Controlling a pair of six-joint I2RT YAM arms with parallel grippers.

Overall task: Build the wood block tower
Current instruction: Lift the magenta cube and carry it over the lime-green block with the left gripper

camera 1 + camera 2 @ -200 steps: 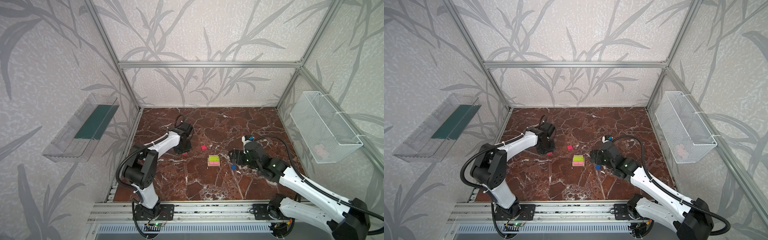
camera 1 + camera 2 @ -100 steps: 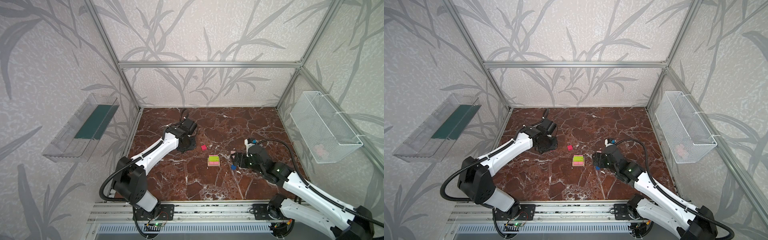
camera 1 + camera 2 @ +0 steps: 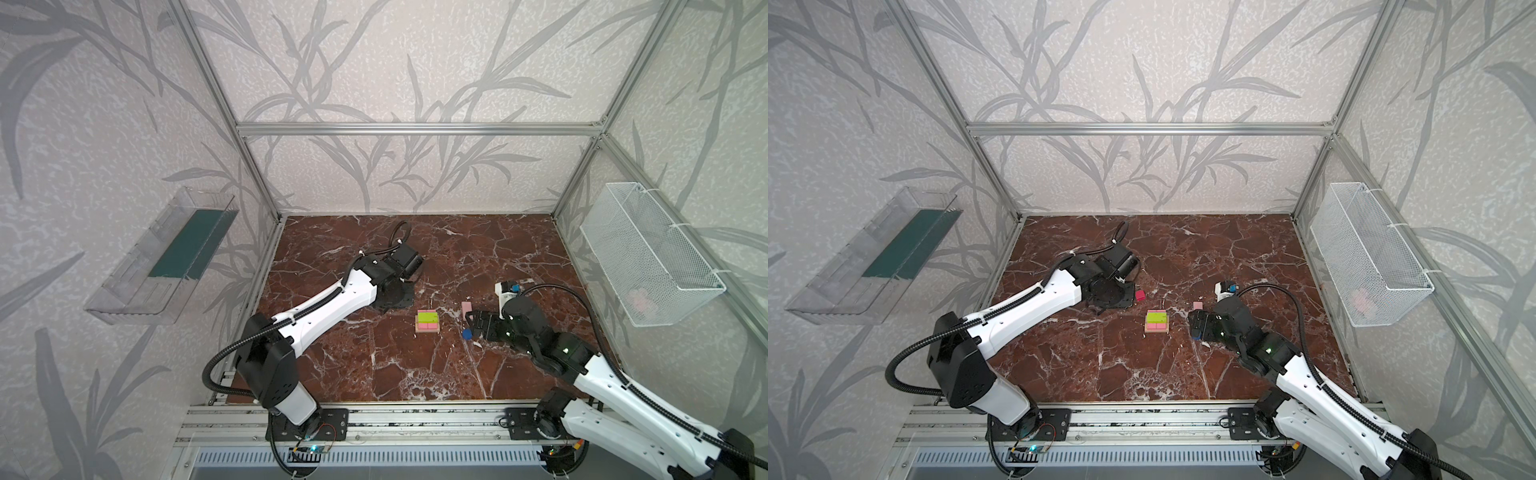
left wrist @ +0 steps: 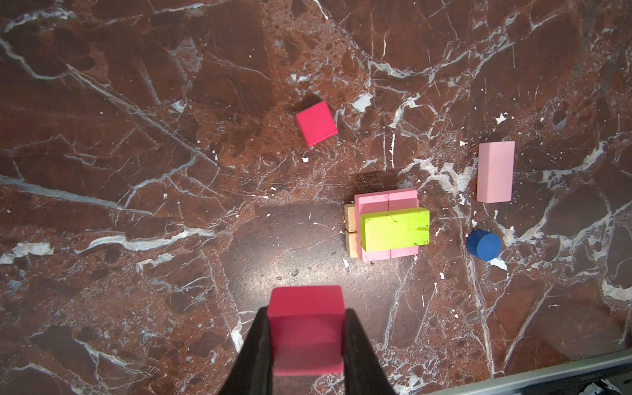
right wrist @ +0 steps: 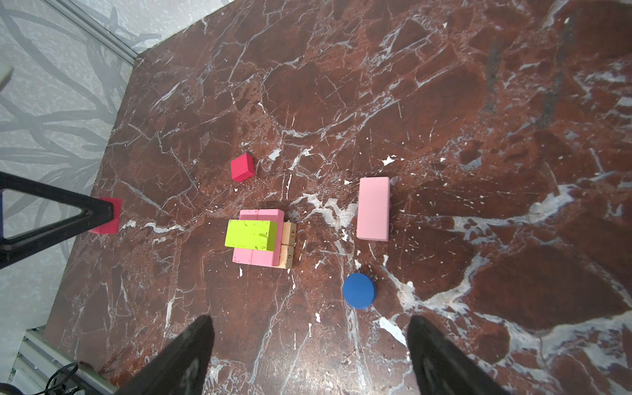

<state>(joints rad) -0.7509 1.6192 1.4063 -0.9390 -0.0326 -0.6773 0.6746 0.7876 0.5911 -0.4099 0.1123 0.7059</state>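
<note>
The tower [image 3: 427, 323] [image 3: 1157, 322] stands mid-table: tan bars at the bottom, pink bars on them, a lime-green bar [image 4: 395, 229] [image 5: 251, 235] on top. My left gripper [image 4: 306, 313] [image 3: 1106, 301] hovers left of it, shut on a red cube [image 4: 305, 301] [image 5: 109, 215]. A second red cube [image 3: 1140, 295] [image 4: 316, 123] lies loose behind and left of the tower. Right of the tower lie a pink bar [image 3: 466, 308] [image 5: 373, 208] and a blue disc [image 3: 467, 333] [image 5: 359, 290]. My right gripper [image 5: 309, 323] [image 3: 473, 324] is open and empty, close to the disc.
A white wire basket [image 3: 648, 257] hangs on the right wall and a clear plastic tray [image 3: 162, 257] on the left wall. Aluminium frame posts bound the marble table [image 3: 374, 365], with a rail along its front edge.
My left arm has stretched out to the right with the red cube, closer to the tower. My right gripper has drawn back slightly, uncovering the loose pink bar.
</note>
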